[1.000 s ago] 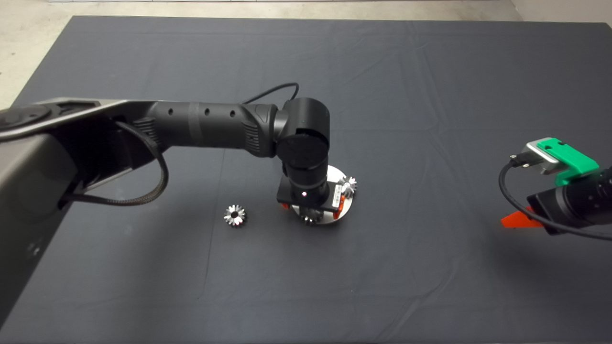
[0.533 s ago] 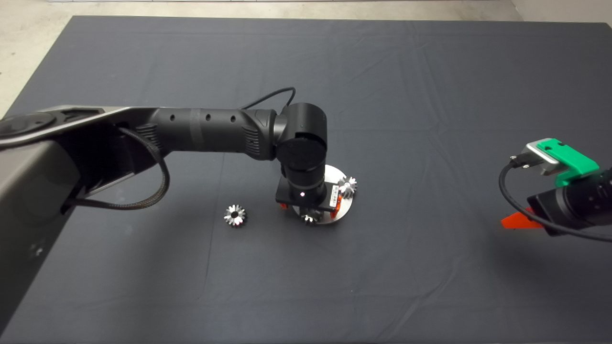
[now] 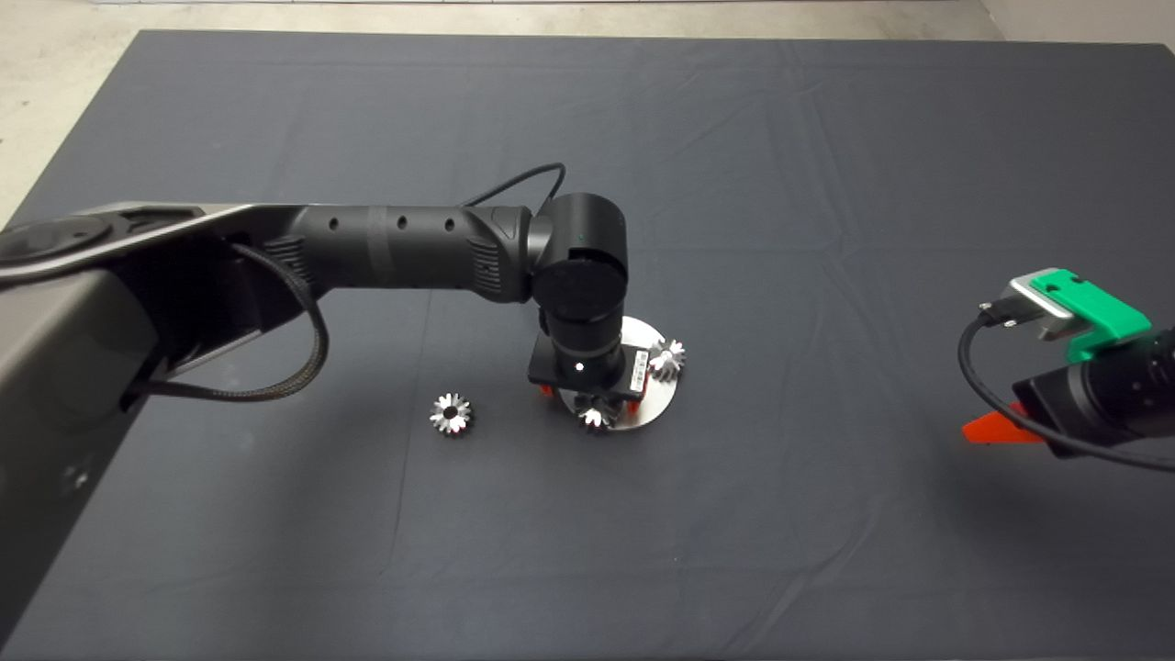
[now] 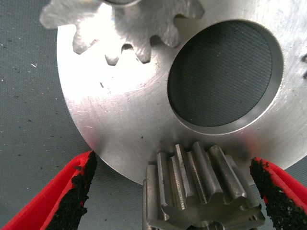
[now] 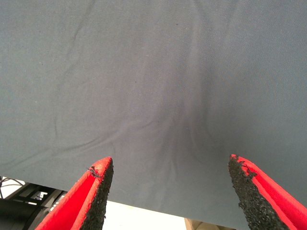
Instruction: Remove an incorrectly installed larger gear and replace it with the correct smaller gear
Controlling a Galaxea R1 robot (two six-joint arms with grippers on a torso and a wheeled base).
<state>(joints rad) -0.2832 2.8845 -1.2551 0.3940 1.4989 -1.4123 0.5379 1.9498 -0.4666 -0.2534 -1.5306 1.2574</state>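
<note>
So what's changed in the last second: not much, the left arm has barely moved, and the smaller gear (image 3: 595, 415) at the 6 o'clock edge of the plate (image 3: 654, 404) still peeks out from under the wrist, much as it did a moment ago. In the left wrist view the left gripper (image 4: 171, 163) has its jaws apart, one finger either side of that gear and a clear gap on both sides, so nothing is being squeezed. The gear sits on the plate's rim, just beside the plate's big round hole (image 4: 223, 72). Meanwhile the larger gear (image 3: 450, 413) is lying on the mat (image 3: 826, 184) off at the plate's 9 o'clock, well clear of it and not touched by anything, and it hasn't budged. Another gear (image 3: 667, 358) sits at the plate's 2 o'clock edge, same spot as before. Our read: the wrong gear is already out and the replacement is in its place, but the jaws are closing in on it again, with the arm staying to work on it further. We can't tell from here whether the smaller gear is fully seated, so we wouldn't call it finished yet. The right gripper (image 5: 170, 167) is parked out at the table's 3 o'clock side, jaws apart over bare mat, only drifted a hair lower.
</note>
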